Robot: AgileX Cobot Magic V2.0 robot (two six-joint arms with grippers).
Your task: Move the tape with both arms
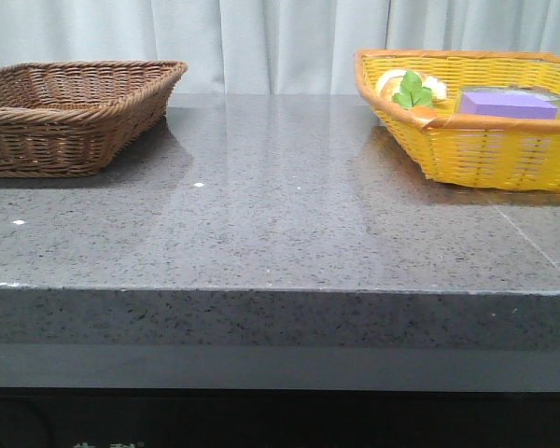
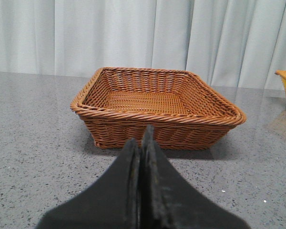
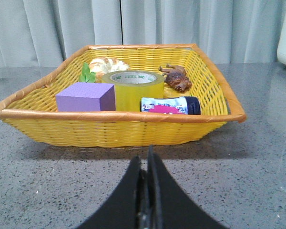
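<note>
table (image 1: 289, 224): grey speckled stone, we see no arm over it in the front view.
brown basket (image 2: 157, 107): sits on our left, looks empty, dead ahead of the left gripper.
yellow basket (image 3: 119, 125): sits on our right, dead ahead of the right gripper, holds the clutter.
tape (image 3: 133, 89): inside the yellow basket, lying flat, core axis vertical, just beside the purple block (image 3: 86, 97), with a small bottle (image 3: 170, 105) lying in front of it.
right gripper (image 3: 148, 157): fingers pressed together, nothing between them, low over the table, short of the yellow basket's near wall.
left gripper (image 2: 143, 143): fingers likewise closed, empty, facing the brown basket.
key relation: tape lies straight forward of the right gripper, past the basket rim; we judge the right arm nearer by far.
next move, our call: right arm must open, clear the rim, drop onto the roll from above.
risk: block and bottle crowd the roll's sides.
</note>
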